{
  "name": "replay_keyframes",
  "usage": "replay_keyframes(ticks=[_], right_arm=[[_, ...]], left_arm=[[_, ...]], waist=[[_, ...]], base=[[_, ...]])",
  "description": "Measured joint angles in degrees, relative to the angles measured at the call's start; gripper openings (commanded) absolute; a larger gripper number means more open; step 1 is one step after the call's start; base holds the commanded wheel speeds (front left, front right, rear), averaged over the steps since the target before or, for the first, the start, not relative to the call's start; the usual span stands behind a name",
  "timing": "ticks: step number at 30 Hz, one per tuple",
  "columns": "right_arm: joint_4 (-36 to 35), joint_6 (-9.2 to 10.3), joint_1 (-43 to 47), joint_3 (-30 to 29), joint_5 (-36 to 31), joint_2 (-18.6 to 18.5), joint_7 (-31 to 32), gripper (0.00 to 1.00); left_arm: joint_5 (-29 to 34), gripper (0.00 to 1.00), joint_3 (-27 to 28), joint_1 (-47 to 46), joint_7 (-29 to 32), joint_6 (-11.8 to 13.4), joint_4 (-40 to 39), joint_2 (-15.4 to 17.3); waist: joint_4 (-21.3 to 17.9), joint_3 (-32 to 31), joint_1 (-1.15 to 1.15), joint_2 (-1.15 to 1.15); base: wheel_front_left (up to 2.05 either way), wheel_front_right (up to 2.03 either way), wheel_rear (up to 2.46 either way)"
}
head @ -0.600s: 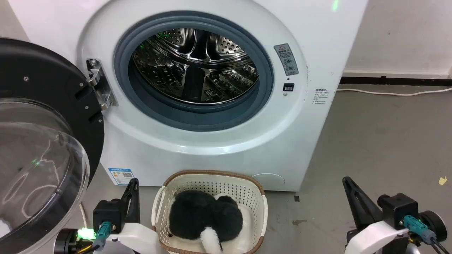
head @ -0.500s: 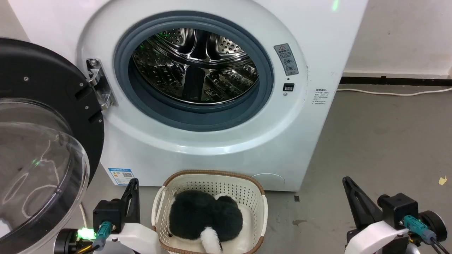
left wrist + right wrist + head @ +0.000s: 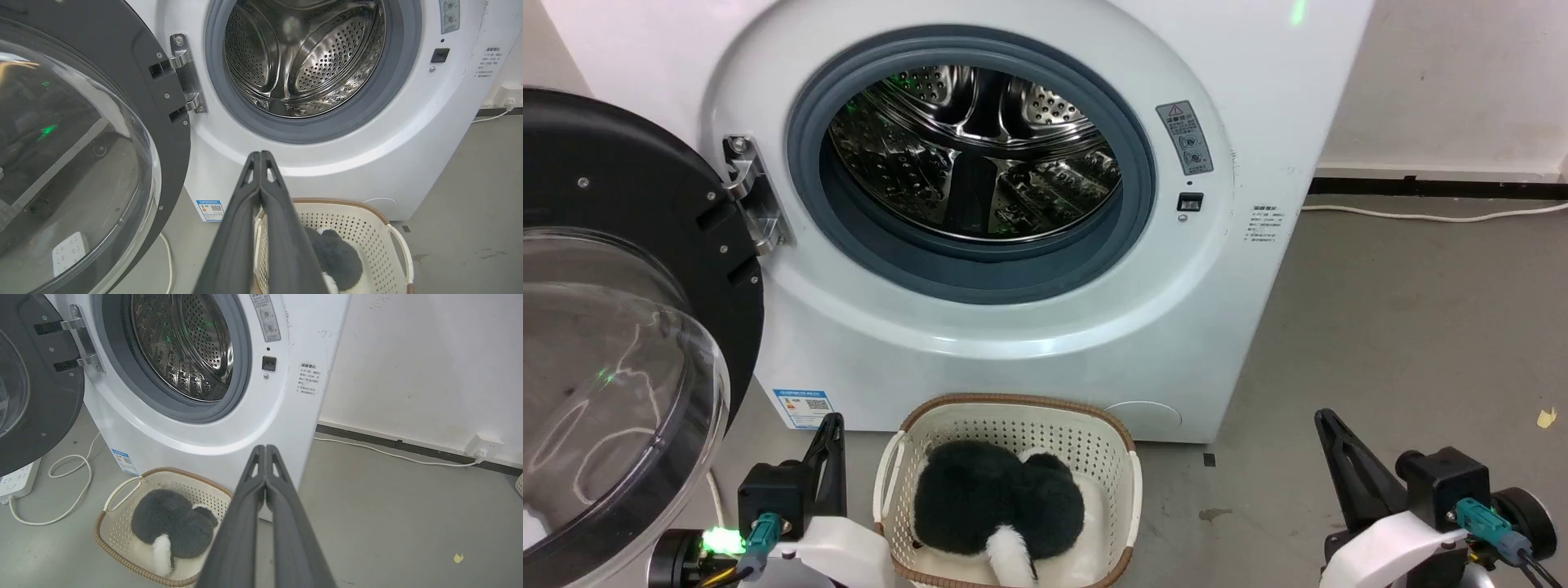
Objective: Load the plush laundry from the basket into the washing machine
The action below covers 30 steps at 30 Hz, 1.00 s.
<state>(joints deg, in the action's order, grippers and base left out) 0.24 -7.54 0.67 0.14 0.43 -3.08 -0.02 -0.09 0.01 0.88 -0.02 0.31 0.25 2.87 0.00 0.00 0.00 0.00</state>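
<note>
Both the left gripper (image 3: 260, 154) and the right gripper (image 3: 265, 448) had their fingers (image 3: 243, 228) pressed shut on nothing, while the plush laundry (image 3: 992, 494) lay in the basket (image 3: 1013, 433).

In the head view the basket sat on the floor (image 3: 1405, 327) at 6 o'clock, just in front of the washing machine (image 3: 1045, 359), and the black bundle filled most of it, a white furry tip pointing toward the near rim. The left gripper stood at about 7 o'clock, just beside the basket's handle; the right gripper stood at about 4 o'clock, well apart from it. The black-framed door (image 3: 621, 180) hung wide open at 9 o'clock, and the steel drum (image 3: 980, 147) showed inside the grey ring at 12 o'clock. A white cable (image 3: 1421, 216) ran along the floor by the wall at 2 o'clock.
</note>
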Motion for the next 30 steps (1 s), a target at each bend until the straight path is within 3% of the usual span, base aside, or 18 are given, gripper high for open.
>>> replay_keyframes(ticks=[11,12,30], right_arm=[[0.0,0.0,0.0,0.0,0.0,0.0,0.0,0.0],[0.0,0.0,0.0,0.0,0.0,0.0,0.0,1.0],[0.1,0.0,0.0,-0.7,1.0,0.0,-1.1,1.0]], left_arm=[[0.0,0.0,0.0,0.0,0.0,0.0,0.0,0.0],[0.0,1.0,0.0,0.0,0.0,0.0,0.0,0.0],[0.0,1.0,-1.4,0.0,-1.1,0.5,0.0,0.0]], waist=[[0.0,0.0,0.0,0.0],[0.0,0.0,0.0,0.0],[-0.5,0.2,0.0,0.0]], base=[[0.0,0.0,0.0],[0.0,0.0,0.0],[0.0,0.0,0.0]])
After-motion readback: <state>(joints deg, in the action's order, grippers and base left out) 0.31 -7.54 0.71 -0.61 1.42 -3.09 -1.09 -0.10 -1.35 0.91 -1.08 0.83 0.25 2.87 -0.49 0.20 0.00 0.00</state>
